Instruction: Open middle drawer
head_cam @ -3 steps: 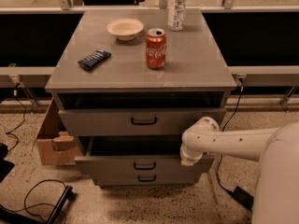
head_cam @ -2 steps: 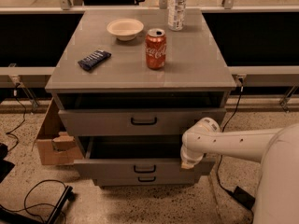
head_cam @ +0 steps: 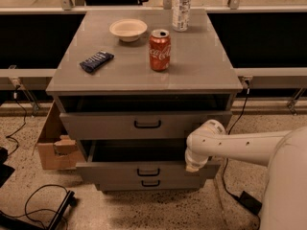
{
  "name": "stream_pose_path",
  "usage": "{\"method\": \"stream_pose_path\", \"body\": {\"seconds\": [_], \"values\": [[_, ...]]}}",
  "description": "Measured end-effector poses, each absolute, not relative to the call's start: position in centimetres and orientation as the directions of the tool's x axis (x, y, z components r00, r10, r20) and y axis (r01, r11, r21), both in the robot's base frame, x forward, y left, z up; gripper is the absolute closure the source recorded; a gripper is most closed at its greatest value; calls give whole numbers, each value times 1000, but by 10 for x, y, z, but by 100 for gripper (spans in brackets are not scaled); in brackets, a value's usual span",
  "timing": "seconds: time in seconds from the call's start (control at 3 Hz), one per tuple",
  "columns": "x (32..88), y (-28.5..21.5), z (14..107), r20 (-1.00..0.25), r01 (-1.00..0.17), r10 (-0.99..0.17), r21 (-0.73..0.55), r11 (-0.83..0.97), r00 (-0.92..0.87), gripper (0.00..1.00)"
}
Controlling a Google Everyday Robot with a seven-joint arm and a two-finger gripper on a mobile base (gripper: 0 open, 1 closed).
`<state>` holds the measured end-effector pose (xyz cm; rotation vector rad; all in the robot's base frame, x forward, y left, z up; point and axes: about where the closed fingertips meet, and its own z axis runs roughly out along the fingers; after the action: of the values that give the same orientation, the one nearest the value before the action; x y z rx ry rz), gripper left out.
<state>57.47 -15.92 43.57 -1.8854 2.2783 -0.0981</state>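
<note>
The grey cabinet [head_cam: 144,80] has three drawers. The middle drawer [head_cam: 124,172], with a small black loop handle [head_cam: 147,172], is pulled out towards me, and its dark inside [head_cam: 139,151] shows. My gripper [head_cam: 194,166] is at the right end of that drawer's front top edge, at the tip of the white arm [head_cam: 240,145] reaching in from the right. The top drawer [head_cam: 105,124] stands slightly out. The bottom drawer's handle [head_cam: 150,183] shows just below the middle one.
On the cabinet top stand a red cola can [head_cam: 159,50], a white bowl [head_cam: 128,29], a dark snack bar [head_cam: 96,61] and a water bottle [head_cam: 182,7]. A cardboard box [head_cam: 52,145] sits on the floor at left. Cables [head_cam: 33,200] lie on the floor.
The middle drawer's front has stayed where it was, and the gripper has opened.
</note>
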Motion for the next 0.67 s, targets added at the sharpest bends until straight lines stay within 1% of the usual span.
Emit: {"method": "stream_pose_path", "body": {"seconds": [0.33, 0.67], "values": [[574, -159, 435, -98, -967, -979, -164, 192, -178, 17], [574, -159, 435, -98, -968, -979, -164, 192, -178, 0]]}}
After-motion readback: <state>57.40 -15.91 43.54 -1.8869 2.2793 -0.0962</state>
